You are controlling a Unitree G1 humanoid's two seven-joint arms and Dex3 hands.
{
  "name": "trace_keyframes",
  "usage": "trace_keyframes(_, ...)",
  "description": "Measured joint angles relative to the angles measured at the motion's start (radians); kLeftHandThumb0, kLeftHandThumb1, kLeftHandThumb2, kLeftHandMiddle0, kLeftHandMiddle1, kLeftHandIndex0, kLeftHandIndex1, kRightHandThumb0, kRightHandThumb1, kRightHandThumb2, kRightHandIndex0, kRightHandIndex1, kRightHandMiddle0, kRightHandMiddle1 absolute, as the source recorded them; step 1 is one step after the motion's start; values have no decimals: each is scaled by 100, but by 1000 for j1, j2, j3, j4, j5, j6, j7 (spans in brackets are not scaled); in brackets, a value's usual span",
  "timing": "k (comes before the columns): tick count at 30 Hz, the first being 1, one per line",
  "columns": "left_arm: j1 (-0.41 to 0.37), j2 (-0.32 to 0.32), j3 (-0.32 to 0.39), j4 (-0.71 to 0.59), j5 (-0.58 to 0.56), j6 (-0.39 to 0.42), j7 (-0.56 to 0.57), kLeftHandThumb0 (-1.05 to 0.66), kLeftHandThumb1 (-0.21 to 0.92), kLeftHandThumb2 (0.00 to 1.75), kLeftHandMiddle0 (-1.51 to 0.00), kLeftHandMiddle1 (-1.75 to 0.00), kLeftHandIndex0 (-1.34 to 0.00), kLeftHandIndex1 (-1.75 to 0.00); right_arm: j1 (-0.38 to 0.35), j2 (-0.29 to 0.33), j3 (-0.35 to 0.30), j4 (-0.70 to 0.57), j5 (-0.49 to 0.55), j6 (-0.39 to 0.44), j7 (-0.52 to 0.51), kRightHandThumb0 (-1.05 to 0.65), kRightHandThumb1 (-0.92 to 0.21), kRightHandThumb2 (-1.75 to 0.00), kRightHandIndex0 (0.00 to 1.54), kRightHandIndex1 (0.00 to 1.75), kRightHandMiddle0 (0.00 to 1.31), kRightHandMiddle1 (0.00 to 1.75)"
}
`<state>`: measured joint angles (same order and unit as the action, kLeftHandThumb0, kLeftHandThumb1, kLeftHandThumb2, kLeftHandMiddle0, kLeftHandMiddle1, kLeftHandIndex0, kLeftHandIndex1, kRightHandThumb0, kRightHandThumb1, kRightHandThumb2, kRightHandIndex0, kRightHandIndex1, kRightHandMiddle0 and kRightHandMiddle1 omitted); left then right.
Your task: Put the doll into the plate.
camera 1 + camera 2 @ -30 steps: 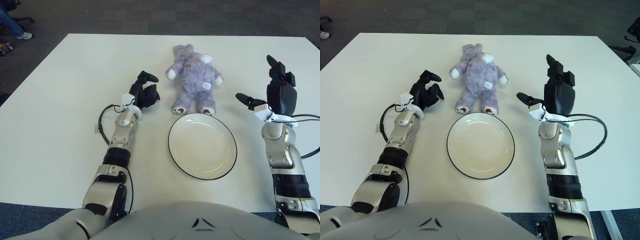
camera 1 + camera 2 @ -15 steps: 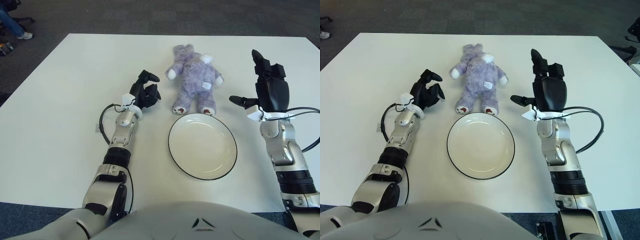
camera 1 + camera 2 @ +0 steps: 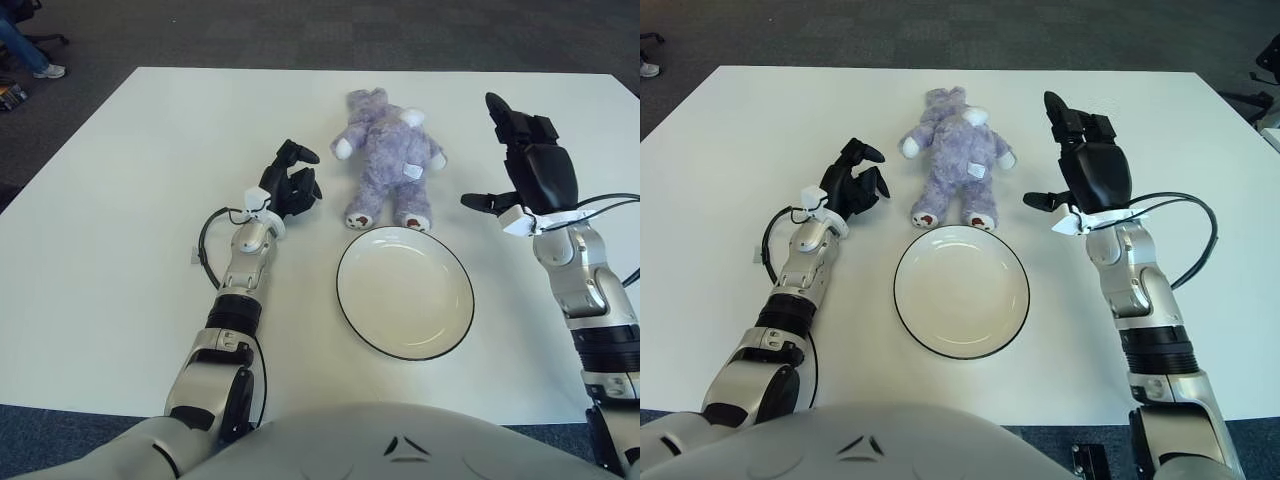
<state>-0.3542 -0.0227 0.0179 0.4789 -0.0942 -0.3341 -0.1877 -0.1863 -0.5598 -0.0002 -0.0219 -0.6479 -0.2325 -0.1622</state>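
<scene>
A purple plush doll (image 3: 388, 156) with white paws lies on its back on the white table, just beyond the plate. The white plate (image 3: 352, 300) with a dark rim holds nothing. My right hand (image 3: 520, 150) hovers to the right of the doll, fingers spread and pointing away from me, thumb stretched toward the doll, nothing in its grasp. My left hand (image 3: 291, 185) shows to the left of the doll's legs, its dark fingers curled and holding nothing.
A black cable (image 3: 205, 250) loops beside my left forearm on the table (image 3: 120, 200). Another cable (image 3: 1200, 250) trails from my right wrist. Dark carpet lies past the far edge, with a person's foot (image 3: 45, 70) at the top left.
My right hand has moved forward and leftward toward the doll, staying open. The left hand, doll and plate have not moved.
</scene>
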Motion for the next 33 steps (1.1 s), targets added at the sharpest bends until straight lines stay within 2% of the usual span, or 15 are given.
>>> trace_keyframes(8, 0, -1, -1, 1, 11, -13, 4, -37, 75, 76, -78, -166, -29, -175, -29, -12, 0, 37, 2, -66, -1, -50, -16, -103, 0, 10, 0, 9)
trace_keyframes(25, 1, -3, -1, -4, 16, -15, 8, -37, 75, 76, -78, -169, -29, -175, -74, -41, 22, 91, -23, -108, 0, -79, -51, -74, 0, 0, 0, 1)
trace_keyframes(33, 3, -9, -2, -10, 25, -9, 18, -37, 75, 76, -78, -170, -30, -175, -129, -41, 55, 162, -45, -127, -16, -82, -56, -71, 2, 1, 0, 0)
